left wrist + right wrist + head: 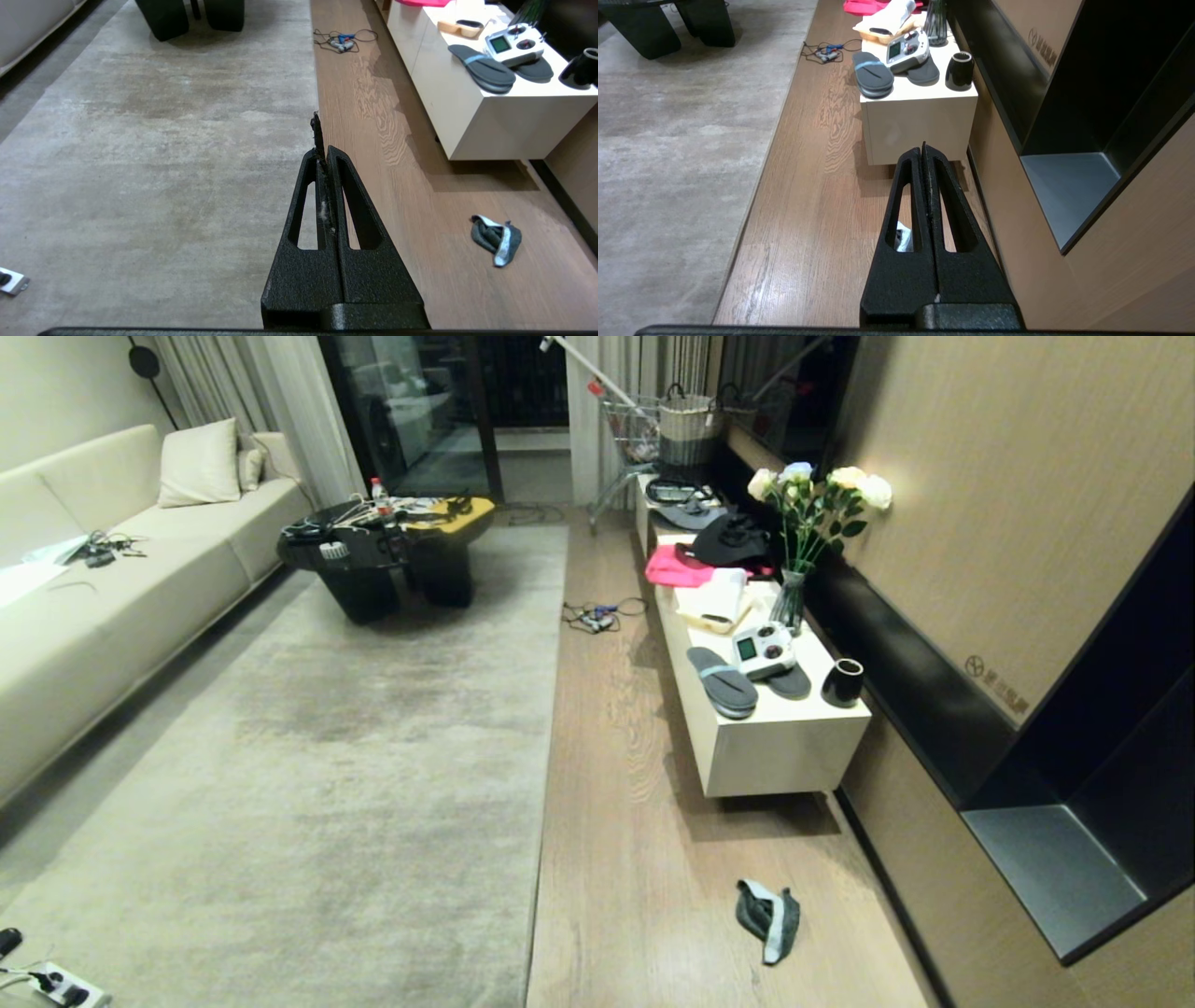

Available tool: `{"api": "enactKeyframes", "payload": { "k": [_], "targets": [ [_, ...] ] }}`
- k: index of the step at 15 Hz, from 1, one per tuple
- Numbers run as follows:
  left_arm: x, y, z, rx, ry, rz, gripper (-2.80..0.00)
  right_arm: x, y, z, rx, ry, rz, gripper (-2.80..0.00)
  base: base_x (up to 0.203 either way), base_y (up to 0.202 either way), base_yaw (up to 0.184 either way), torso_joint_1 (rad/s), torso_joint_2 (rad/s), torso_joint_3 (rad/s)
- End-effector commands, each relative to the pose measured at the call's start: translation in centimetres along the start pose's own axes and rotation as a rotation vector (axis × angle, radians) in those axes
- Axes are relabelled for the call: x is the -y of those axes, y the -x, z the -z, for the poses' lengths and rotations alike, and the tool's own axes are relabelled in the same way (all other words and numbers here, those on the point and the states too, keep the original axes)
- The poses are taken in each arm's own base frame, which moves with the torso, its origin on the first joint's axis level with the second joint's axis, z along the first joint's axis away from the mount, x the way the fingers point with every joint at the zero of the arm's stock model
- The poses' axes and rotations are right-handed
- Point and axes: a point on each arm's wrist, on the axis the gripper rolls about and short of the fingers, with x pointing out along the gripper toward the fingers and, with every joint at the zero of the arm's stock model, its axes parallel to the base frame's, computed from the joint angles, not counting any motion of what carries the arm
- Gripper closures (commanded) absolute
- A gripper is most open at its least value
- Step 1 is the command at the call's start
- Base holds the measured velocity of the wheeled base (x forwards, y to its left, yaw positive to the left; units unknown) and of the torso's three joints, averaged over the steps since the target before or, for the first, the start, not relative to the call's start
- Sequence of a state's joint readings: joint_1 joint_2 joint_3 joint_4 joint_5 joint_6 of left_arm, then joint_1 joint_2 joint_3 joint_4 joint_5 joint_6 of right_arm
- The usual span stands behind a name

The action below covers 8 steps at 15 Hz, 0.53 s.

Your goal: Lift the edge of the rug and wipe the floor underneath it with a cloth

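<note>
The rug point(308, 775) lies flat over the left and middle of the room, its straight right edge point(546, 737) running along the bare wood floor point(635, 859). The cloth point(768, 919), dark grey with a pale blue strip, is crumpled on the floor near the right wall. Neither arm shows in the head view. My left gripper point(322, 151) is shut and empty, high above the rug point(154, 154) edge, with the cloth point(496, 237) off to its side. My right gripper point(923, 150) is shut and empty above the floor point(808, 224); only a scrap of the cloth point(903, 240) peeks through a finger slot.
A low white cabinet point(780, 747) against the right wall carries grey slippers point(722, 681), a remote controller point(764, 651), a black cup point(843, 682), a flower vase and pink fabric. A cable tangle point(594, 615) lies on the floor. Black coffee table point(387, 555), sofa point(103, 588), power strip point(58, 987).
</note>
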<state>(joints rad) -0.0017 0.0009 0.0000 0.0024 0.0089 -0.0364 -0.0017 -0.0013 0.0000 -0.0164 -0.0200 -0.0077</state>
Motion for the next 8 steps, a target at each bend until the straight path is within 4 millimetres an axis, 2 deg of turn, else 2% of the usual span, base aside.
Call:
{"api": "enactKeyframes", "payload": {
  "k": [1, 8],
  "targets": [
    [0.0, -0.01, 0.01, -0.001, 0.0, 0.0, 0.0, 0.0, -0.01, -0.01, -0.001, 0.0, 0.0, 0.0, 0.0, 0.0, 0.0, 0.181, -0.54, -0.354],
    [0.0, -0.01, 0.01, -0.001, 0.0, 0.0, 0.0, 0.0, -0.01, 0.01, -0.002, 0.0, 0.0, 0.0, 0.0, 0.0, 0.0, 0.215, -0.58, -0.37]
  ]
}}
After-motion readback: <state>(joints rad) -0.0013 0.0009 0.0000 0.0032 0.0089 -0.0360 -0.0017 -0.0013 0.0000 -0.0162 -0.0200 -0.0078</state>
